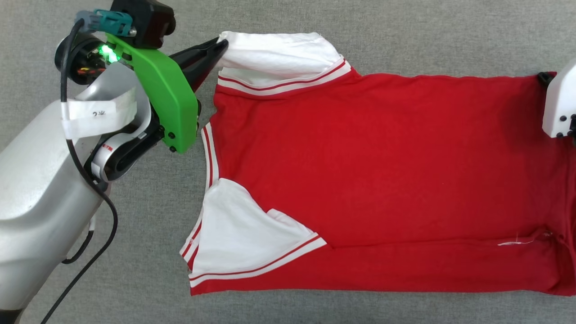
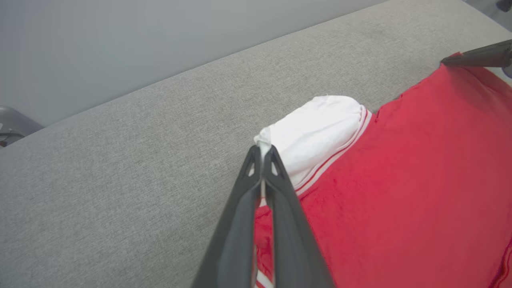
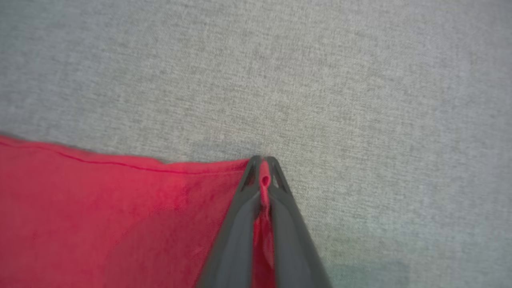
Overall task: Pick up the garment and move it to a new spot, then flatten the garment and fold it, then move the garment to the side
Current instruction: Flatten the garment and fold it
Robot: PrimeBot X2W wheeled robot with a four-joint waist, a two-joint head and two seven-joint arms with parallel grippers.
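Observation:
The garment [image 1: 382,171] is a red jersey with white sleeves and striped trim, spread flat on the grey cloth surface, neck end to the left. My left gripper [image 1: 221,45] is shut on the tip of the far white sleeve [image 2: 316,132]; its fingertips pinch white cloth [image 2: 263,150]. My right gripper [image 3: 263,160] is shut on the far right corner of the red hem, with red cloth bunched between its fingers [image 3: 240,224]. Its dark tip also shows in the left wrist view at the garment's far corner [image 2: 444,61]. The near sleeve [image 1: 243,229] lies folded over the body.
The grey fabric surface [image 1: 405,36] stretches around the garment, with bare room beyond its far edge and to the left. A grey wall [image 2: 120,40] rises behind the surface. My left arm and its black cable [image 1: 90,189] cover the lower left of the head view.

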